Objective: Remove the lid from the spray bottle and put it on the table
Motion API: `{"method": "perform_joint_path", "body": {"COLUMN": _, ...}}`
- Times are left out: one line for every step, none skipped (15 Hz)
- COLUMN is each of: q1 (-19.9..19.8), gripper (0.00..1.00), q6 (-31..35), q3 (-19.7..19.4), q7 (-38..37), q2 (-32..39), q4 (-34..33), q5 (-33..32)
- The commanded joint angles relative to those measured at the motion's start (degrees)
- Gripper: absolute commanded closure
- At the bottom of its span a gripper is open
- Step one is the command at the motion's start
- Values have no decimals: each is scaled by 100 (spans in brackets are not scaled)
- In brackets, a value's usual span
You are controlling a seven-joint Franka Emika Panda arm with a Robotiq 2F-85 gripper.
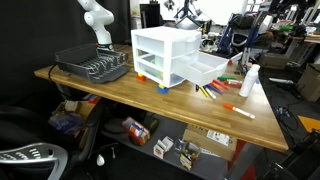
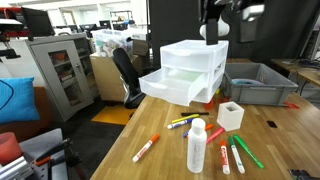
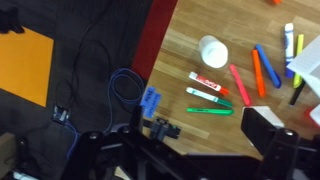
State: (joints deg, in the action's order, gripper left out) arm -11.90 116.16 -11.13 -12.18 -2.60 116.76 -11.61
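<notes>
A small white lid [image 2: 198, 123] sits on top of a slim white spray bottle [image 2: 197, 147]. The bottle stands upright near the front edge of a brown wooden counter [image 2: 285, 155]. The lid is not yet off.

Loose markers [image 2: 146, 150] lie flat around the bottle, from its nine o'clock round to its three o'clock. None clearly touches it. A small white box [image 2: 231, 115] stands just beyond the bottle at one o'clock. Farther back, at about eleven o'clock, is a white drawer unit [image 2: 190, 60] with one drawer pulled out.

The robot's hand [image 2: 214, 36] hangs high above the counter, well apart from the bottle. Its fingers are spread. In the wrist view the lid [image 3: 213, 50] shows as a white disc at one o'clock from centre, with markers beside it.

The step in hand appears to be the approach. To do it well, the hand likely needs to centre over the lid, descend straight, and close on the lid alone, not the neck. It should then lift or twist gently, because nothing holds the tall, light bottle and it could tip or rise with the lid.
</notes>
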Motion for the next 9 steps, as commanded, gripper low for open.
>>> {"method": "perform_joint_path", "body": {"q1": -201, "gripper": 0, "q6": -470, "q3": -220, "q7": -604, "q2": 247, "q4": -288, "q5": 108}}
{"method": "perform_joint_path", "body": {"q1": -172, "gripper": 0, "q6": -213, "q3": -226, "q7": -226, "q2": 39, "q4": -87, "q5": 21}}
{"method": "perform_joint_path", "body": {"q1": -206, "gripper": 0, "q6": -246, "q3": -272, "q7": -344, "q2": 75, "q4": -92, "q5": 25}}
{"method": "perform_joint_path", "body": {"q1": -205, "gripper": 0, "q6": -250, "q3": -275, "q7": -436, "q2": 113, "q4": -101, "q5": 28}}
{"method": "perform_joint_path", "body": {"q1": -190, "gripper": 0, "q6": -253, "q3": -260, "q7": -510, "q2": 151, "q4": -122, "q5": 29}}
{"method": "perform_joint_path", "body": {"q1": -174, "gripper": 0, "q6": -259, "q3": -241, "q7": -558, "q2": 171, "q4": -138, "q5": 29}}
{"method": "perform_joint_path", "body": {"q1": -167, "gripper": 0, "q6": -266, "q3": -237, "q7": -584, "q2": 173, "q4": -146, "q5": 29}}
{"method": "perform_joint_path", "body": {"q1": -169, "gripper": 0, "q6": -273, "q3": -240, "q7": -584, "q2": 172, "q4": -153, "q5": 29}}
{"method": "perform_joint_path", "body": {"q1": -171, "gripper": 0, "q6": -282, "q3": -242, "q7": -584, "q2": 172, "q4": -159, "q5": 29}}
